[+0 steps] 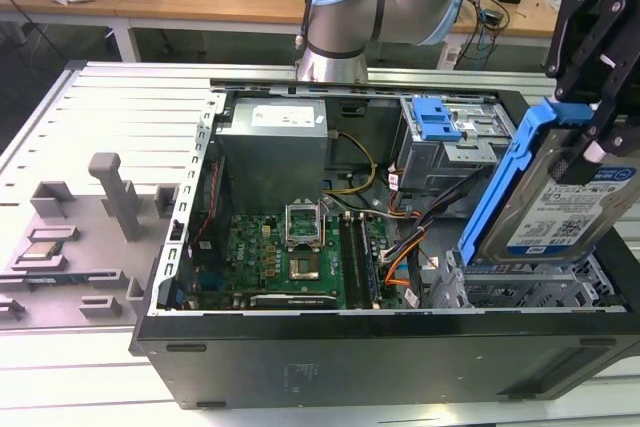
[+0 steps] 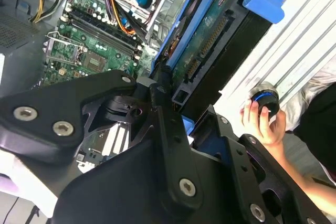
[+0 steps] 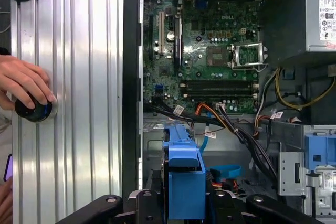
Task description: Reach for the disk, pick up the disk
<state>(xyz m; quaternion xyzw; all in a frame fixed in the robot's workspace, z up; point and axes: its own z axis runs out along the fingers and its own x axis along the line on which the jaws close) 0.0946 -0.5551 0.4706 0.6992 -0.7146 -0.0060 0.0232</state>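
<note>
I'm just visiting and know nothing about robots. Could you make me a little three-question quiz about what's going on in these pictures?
1. True or false: the gripper is shut on the disk.
2. How does the disk sit? A) flat on the motherboard B) tilted up on edge at the open computer case C) on the grey tray
3. In the first wrist view, what is the person's hand touching?

Key
1. True: its black fingers clamp the blue-framed disk.
2. B.
3. A round dark knob on the ribbed metal table, beside the case.
</note>
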